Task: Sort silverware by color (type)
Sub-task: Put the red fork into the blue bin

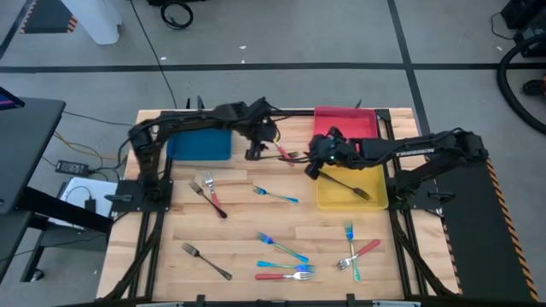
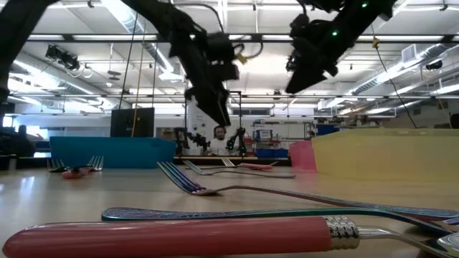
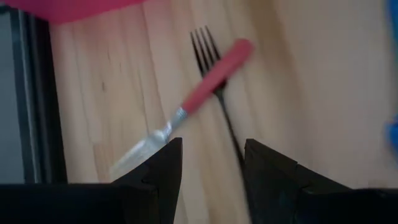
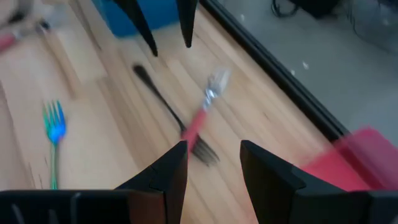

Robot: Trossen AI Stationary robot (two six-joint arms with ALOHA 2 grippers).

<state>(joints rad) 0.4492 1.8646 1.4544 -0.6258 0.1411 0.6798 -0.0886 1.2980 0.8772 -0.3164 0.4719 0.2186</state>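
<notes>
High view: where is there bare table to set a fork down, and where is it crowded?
Bare wood lies between the blue tray and the grey fork along the left side, and mid-table below the teal fork. Crowded: the forks near the front edge, and the crossed pair between the two pincers.

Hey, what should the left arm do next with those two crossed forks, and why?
Probably back away toward the blue tray and leave the red-handled fork to the right gripper, since it lies across the dark fork just ahead of its fingers, near the red tray.

Open lab hall: ceiling strip lights (image 2: 93, 37), exposed ducts (image 2: 150, 54), distant workbenches (image 2: 272, 152).
</notes>
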